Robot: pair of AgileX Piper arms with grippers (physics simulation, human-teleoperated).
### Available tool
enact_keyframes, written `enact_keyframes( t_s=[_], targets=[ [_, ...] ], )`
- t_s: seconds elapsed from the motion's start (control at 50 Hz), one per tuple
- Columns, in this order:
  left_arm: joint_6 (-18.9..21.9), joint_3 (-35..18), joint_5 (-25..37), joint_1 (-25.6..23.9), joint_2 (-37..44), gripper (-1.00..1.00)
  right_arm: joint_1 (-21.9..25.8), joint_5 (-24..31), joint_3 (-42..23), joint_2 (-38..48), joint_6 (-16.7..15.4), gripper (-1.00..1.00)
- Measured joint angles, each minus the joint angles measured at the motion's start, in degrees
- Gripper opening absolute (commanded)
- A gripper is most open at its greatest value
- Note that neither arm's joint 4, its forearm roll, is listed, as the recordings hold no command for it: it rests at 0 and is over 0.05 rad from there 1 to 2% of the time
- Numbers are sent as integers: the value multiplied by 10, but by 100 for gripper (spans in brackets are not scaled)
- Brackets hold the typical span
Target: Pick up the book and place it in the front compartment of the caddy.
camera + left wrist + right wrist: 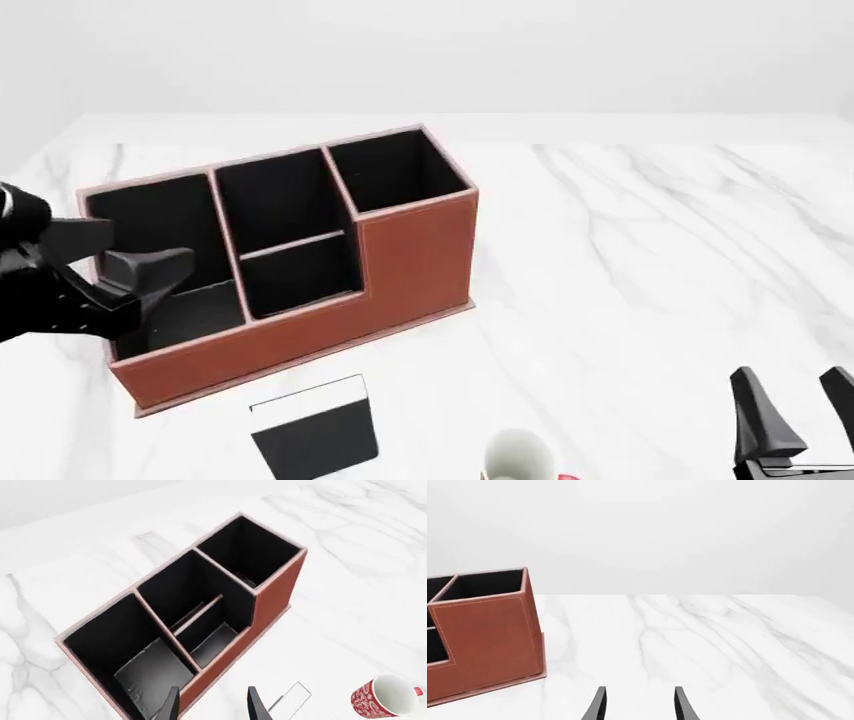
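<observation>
- The book (316,428) stands upright on the marble table (641,270), just in front of the caddy (287,250); its near end is cut off by the front view's bottom edge.
- It is black with its white page edges facing up.
- The mug (518,458) is also cut off there; the left wrist view shows its red-and-white pattern (385,696).
- The left gripper (212,702) hangs over the caddy's left end, fingers apart and empty; the front view shows it only as a dark blur.
- The right gripper (798,405) is parted, holding nothing, low at the table's right.

Bright, even light (shadows faint), sharp.
</observation>
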Motion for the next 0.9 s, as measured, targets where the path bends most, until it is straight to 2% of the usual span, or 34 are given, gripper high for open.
enact_keyframes(
  t_s=[0.16,0.4,0.62,0.9],
  targets=[
    [24,-60,59,-11,42,100,0,0,0,0,0,100],
    [64,-119,126,-35,100,100,0,0,0,0,0,100],
    [102,-155,158,-53,139,100,0,0,0,0,0,100],
    [142,-170,171,-72,179,100,0,0,0,0,0,100]
  ],
)
